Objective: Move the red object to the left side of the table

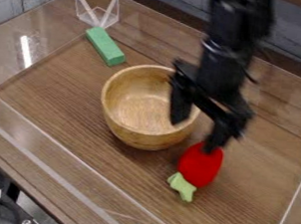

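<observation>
The red object (197,167), a matte red oval toy fruit with a light green stub at its lower end, lies on the table (60,105) to the front right of the wooden bowl. My gripper (200,124) hangs just above it and slightly behind, fingers pointing down and open, nothing between them. One finger (181,105) overlaps the bowl's right rim in this view, the other is over the top of the red object. The arm hides part of the bowl's right edge.
A wooden bowl (140,105) stands mid-table. A green rectangular block (105,47) lies at the back left beside a clear stand (96,11). Low clear acrylic walls (19,49) edge the tabletop.
</observation>
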You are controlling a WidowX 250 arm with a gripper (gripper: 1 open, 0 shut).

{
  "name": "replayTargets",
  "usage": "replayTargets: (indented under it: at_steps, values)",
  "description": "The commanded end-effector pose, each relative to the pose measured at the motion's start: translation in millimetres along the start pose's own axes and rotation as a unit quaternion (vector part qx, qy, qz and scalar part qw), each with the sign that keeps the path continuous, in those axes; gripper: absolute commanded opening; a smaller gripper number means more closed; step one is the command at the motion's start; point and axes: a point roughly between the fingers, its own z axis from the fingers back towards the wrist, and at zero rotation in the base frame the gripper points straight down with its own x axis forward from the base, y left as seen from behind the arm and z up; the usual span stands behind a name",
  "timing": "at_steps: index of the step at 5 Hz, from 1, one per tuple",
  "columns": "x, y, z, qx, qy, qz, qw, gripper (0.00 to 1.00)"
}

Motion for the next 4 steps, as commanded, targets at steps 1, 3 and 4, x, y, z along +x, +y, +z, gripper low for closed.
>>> replayTargets:
  at_steps: [1,3,4]
  values:
    - [15.2,-18.4,1.6,-0.001,-0.031,-0.009,0.9995,1.0]
    - [15.2,-3.6,-3.6,-0.005,-0.048,0.012,0.9988,1.0]
    - [9.2,5.7,4.1,-0.006,-0.054,0.03,0.9981,1.0]
